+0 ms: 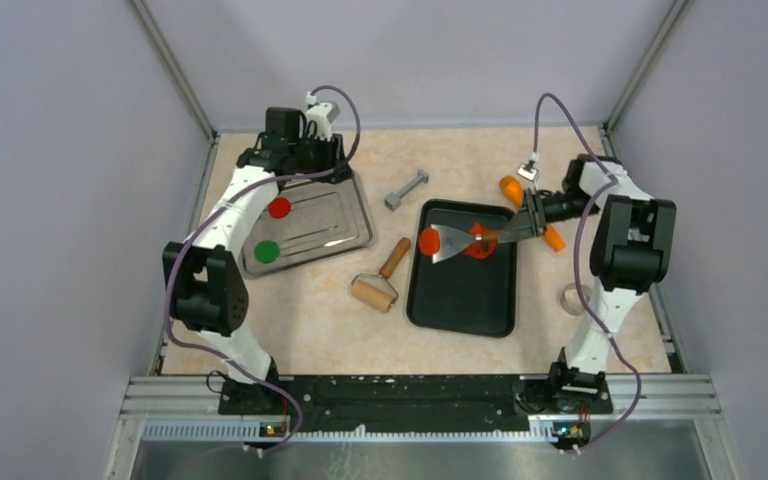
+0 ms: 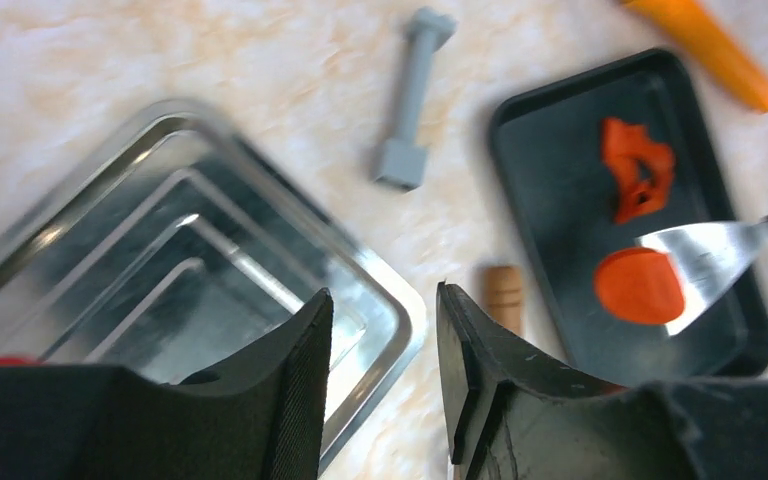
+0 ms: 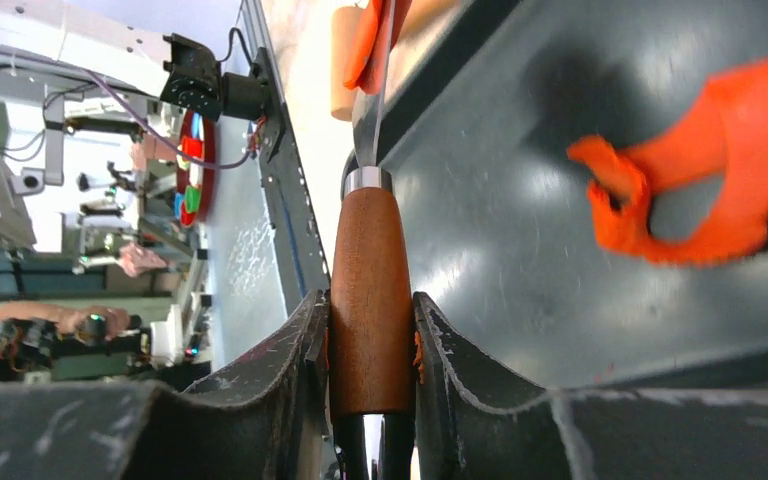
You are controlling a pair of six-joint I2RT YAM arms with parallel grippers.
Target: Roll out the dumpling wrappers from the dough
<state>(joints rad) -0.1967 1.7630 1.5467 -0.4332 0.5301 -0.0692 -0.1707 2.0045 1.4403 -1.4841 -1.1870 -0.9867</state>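
Spatula (image 1: pixel 457 240), one: my right end effector (image 3: pixel 370 305) is clenching its smooth brown wooden handle, and the flat polished metal blade is reaching over the matte black tray (image 1: pixel 460 300). Dough, two pieces: an orange dough disc (image 1: pixel 428 240), flat and round, is lying at the blade's tip; a ragged, holed orange dough scrap (image 1: pixel 480 242) is lying on the tray beside the blade. My left end effector (image 2: pixel 380 300) is hanging released, gripping nothing, above the ribbed steel tray (image 1: pixel 335 225), which is carrying one red disc (image 1: pixel 279 207) and one green disc (image 1: pixel 267 251). Rolling pin (image 1: pixel 381 280), one, wooden, is lying on the marbled desk (image 1: pixel 300 320) between the trays; one grey bolt-shaped tool (image 1: pixel 406 189) is lying beyond it. Only the top view is showing both coloured discs whole.
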